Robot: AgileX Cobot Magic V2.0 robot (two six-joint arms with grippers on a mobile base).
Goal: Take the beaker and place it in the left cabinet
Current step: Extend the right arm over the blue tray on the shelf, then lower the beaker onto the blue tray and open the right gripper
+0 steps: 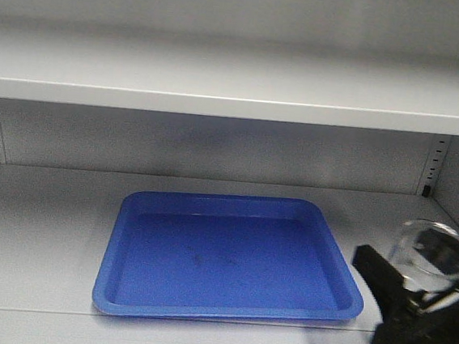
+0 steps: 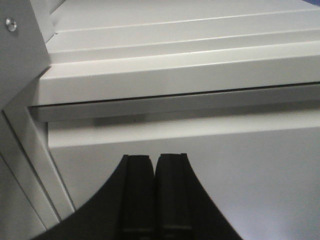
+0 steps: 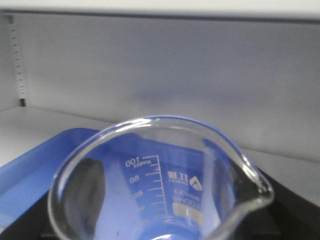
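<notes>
Right pincer (image 1: 424, 309) is showing as matte black, blocky and angular, with a pale metallic strip glinting between its fingers in the front view. Left pincer (image 2: 154, 197) is showing two flat black fingers (image 2: 138, 200) side by side with only a thin dark seam between them, each flaring outward in a curve toward its base. No cables, screws or markings are showing on either.

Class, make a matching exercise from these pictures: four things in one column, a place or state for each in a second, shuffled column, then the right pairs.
1. beaker
2. blue tray
3. left gripper
4. right gripper

A. jaws shut, holding nothing
B. lying bare on the cabinet shelf
C. clear glass, held right of the tray
D. black, shut on the glass

Pairs: 1-C, 2-B, 3-A, 4-D
</notes>
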